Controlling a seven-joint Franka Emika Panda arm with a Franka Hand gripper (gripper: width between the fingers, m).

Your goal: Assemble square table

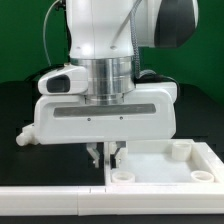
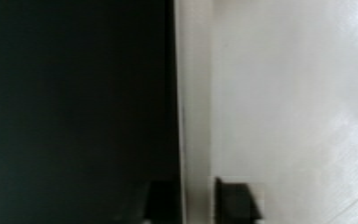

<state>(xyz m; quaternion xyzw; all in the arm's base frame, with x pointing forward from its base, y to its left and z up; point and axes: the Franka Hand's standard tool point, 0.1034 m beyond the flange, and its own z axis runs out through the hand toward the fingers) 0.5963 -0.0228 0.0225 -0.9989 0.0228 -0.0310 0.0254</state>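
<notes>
Top (image 1: 165,166) sits flat on the black surface (image 1: 18,110), low on the exterior view's right, corner sockets (image 1: 180,150) facing up. The claw (image 1: 104,153) hangs right at its near edge, on the exterior view's left side of it. From the wrist, that edge runs straight between the two fingers (image 2: 240,203), one over the surface, one over the top. They're a little apart; honestly can't tell if they're pinching it.

Arm (image 1: 100,35) is reaching straight down | wrist is hanging vertical | jaws are pointing downward, narrow gap showing between them
</notes>
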